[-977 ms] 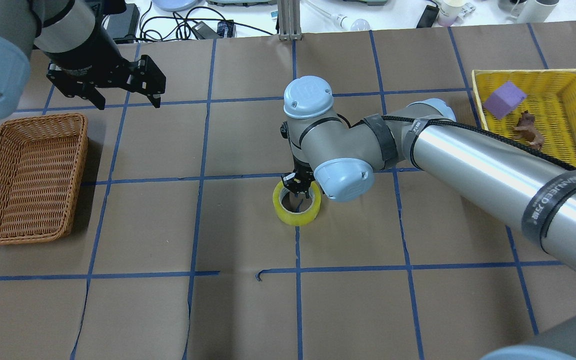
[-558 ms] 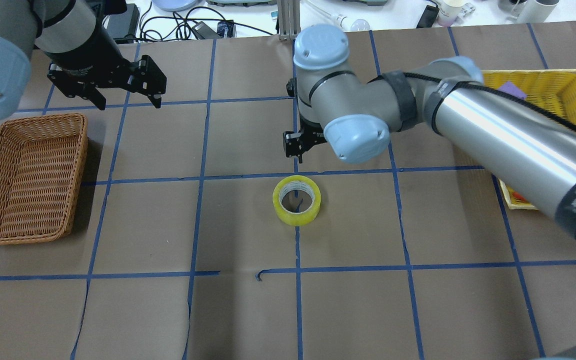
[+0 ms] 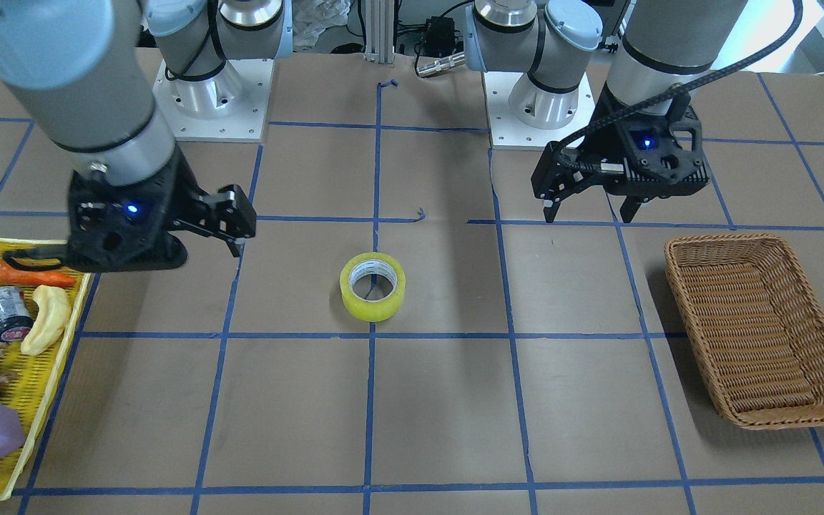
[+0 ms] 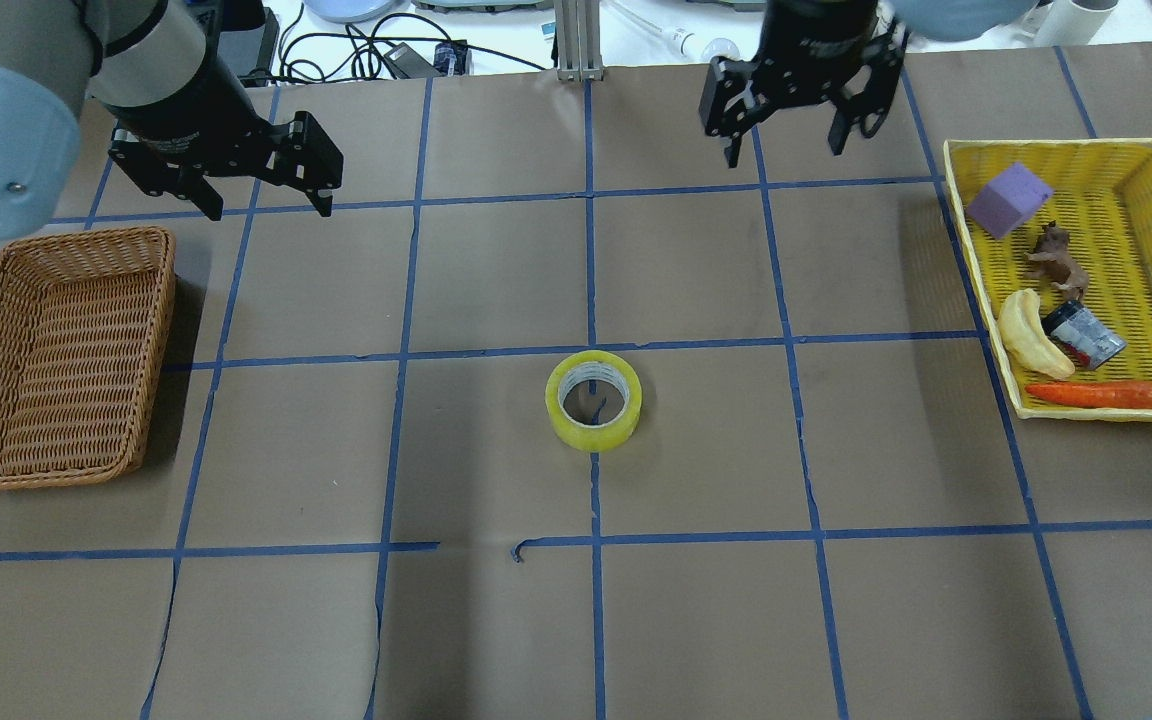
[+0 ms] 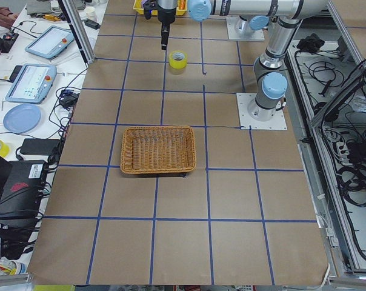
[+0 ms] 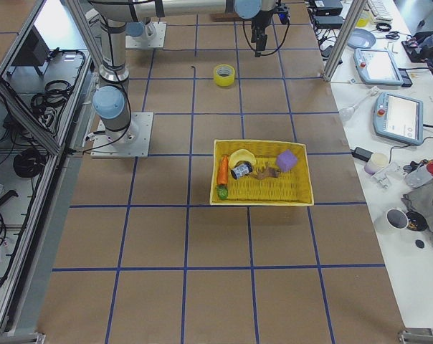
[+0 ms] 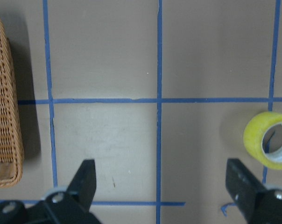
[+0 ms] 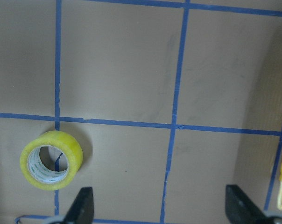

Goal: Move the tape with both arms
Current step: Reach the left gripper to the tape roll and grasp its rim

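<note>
The tape [image 4: 593, 432], a yellow roll with a whitish core, lies flat on the brown table near the middle, touched by neither gripper. It also shows in the front view [image 3: 373, 304], in the left wrist view [image 7: 255, 137] and in the right wrist view [image 8: 71, 144]. My left gripper [image 4: 266, 205] is open and empty above the far left of the table, beyond the wicker basket; it also shows in the front view [image 3: 587, 213]. My right gripper [image 4: 784, 152] is open and empty above the far right of the table, well away from the tape.
An empty wicker basket [image 4: 76, 236] stands at the left edge. A yellow basket [image 4: 1056, 143] at the right edge holds a purple block [image 4: 1008, 198], a banana toy [image 4: 1031, 335], a carrot [image 4: 1096, 394], a small can and a brown figure. Blue tape lines grid the table.
My right gripper has left the tape, risen and drawn back to the far right. The tape has stayed in place. My left gripper has barely moved.
</note>
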Robot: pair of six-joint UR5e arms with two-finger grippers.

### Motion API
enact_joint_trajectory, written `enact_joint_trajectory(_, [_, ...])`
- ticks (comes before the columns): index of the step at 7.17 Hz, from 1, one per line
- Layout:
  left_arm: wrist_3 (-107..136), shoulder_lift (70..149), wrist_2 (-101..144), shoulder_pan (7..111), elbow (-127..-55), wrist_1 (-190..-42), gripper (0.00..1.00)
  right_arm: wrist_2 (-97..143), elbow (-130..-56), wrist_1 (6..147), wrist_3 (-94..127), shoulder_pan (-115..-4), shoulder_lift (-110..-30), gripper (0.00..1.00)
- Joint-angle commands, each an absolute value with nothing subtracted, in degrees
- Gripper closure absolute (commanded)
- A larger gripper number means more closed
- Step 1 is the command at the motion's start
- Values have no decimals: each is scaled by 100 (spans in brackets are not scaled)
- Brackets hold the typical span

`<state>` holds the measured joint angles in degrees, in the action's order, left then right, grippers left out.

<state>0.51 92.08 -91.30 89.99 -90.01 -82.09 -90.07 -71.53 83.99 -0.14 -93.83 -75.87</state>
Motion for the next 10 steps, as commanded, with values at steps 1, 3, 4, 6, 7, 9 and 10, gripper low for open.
enact_joint_trajectory(1, [549, 9578, -8949, 9418, -9044, -7861, 0, -8956, -7519, 8338, -71, -9184, -8006, 0])
enact_joint_trajectory(3, [1508, 10437, -8973, 10376, -9236, -6807, 0, -8947, -7821, 8999, -97, -9158, -8103, 0])
enact_joint_trajectory(4, [1633, 10789, -8982, 10510, -9629, -6220, 0, -8973, -7996, 9104, -123, -9150, -8182, 0])
enact_joint_trajectory(6, [1678, 11309, -8912, 10616, -10490, -4803, 0, -9018, -8077, 9105, -114, -9158, -8288, 0])
enact_joint_trajectory(7, [1940, 11346, -8799, 10991, -10572, -4816, 4, -9044, -8095, 9105, -79, -9167, -8288, 0])
enact_joint_trajectory(9, [1899, 11478, -8859, 11268, -10687, -4808, 6, -9035, -8095, 9105, -88, -9167, -8288, 0])
enact_joint_trajectory(10, [1594, 11505, -8885, 11259, -10714, -4755, 10, -9035, -8095, 9105, -53, -9167, -8288, 0])
